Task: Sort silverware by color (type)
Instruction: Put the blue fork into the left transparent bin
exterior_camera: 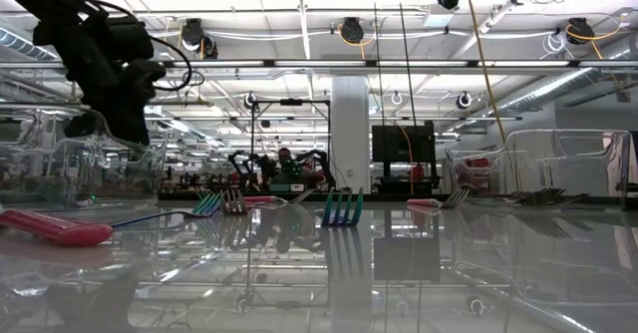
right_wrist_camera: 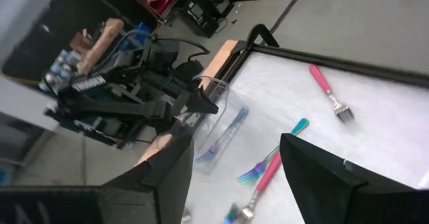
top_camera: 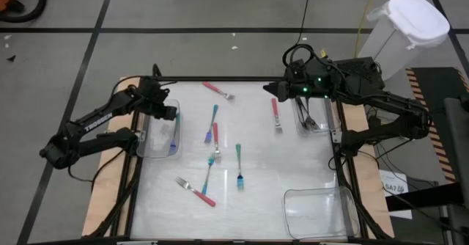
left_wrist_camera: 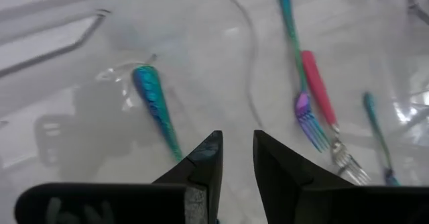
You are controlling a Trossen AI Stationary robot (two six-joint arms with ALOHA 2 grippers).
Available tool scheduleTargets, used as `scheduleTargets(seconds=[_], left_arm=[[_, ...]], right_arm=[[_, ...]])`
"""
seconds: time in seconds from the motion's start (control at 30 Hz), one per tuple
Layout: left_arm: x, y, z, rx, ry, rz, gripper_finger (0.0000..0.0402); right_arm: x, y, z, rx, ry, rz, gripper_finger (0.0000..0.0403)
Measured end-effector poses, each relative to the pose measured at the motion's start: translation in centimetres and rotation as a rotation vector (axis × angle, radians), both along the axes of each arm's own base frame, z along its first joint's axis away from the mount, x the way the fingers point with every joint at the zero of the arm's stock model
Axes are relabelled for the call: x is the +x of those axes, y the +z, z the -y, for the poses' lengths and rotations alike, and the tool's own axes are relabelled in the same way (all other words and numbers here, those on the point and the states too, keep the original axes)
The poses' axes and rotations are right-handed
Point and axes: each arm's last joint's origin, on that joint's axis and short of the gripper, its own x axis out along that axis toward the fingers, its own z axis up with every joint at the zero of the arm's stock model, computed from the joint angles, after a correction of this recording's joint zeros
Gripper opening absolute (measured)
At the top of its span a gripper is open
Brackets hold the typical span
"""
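My left gripper point(top_camera: 168, 113) point(left_wrist_camera: 236, 162) hovers over the clear bin point(top_camera: 150, 139) at the table's left edge, fingers a little open and empty. One teal fork point(left_wrist_camera: 157, 110) point(top_camera: 174, 136) lies flat in that bin. My right gripper point(top_camera: 273, 89) point(right_wrist_camera: 234, 177) hangs half open and empty above the table's far right part. Several forks lie flat on the table: pink ones point(top_camera: 218, 91), point(top_camera: 276, 115), point(top_camera: 196, 192), point(top_camera: 215, 133) and teal ones point(top_camera: 213, 118), point(top_camera: 239, 168), point(top_camera: 209, 170). Black forks point(top_camera: 311, 120) lie in the right bin point(top_camera: 322, 128).
A third clear bin point(top_camera: 319, 210) stands at the table's near right corner. The table's black frame point(top_camera: 220, 80) runs along its edges. Open tabletop lies between the middle cluster of forks and the right bins. In the low view the left arm point(exterior_camera: 100, 54) hangs over the left bin point(exterior_camera: 60, 159).
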Motion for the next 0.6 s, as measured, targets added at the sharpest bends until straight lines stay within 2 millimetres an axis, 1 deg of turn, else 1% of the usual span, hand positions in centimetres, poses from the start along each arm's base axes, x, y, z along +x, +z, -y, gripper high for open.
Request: scheduleTargets(seconds=[0.17,0.3,0.43,0.6], left_arm=[[0.1,0.8,1.0,0.007,-0.016,0.053,0.0086],[0.1,1.5,2.1,0.013,-0.021,0.103,0.0086],[0.2,2.2,3.3,0.019,-0.040,0.149,0.0086],[0.1,3.1,4.6,0.058,-0.094,0.220,0.0086]], right_arm=[[0.1,0.0,-0.5,0.067,-0.025,0.020,0.0216],[0.8,-0.6,-1.3,0.099,-0.039,-0.009,0.0205],[2.1,-1.4,-2.5,0.125,-0.017,-0.038,0.0196],[4.1,-2.9,-4.1,0.157,0.036,-0.098,0.0191]])
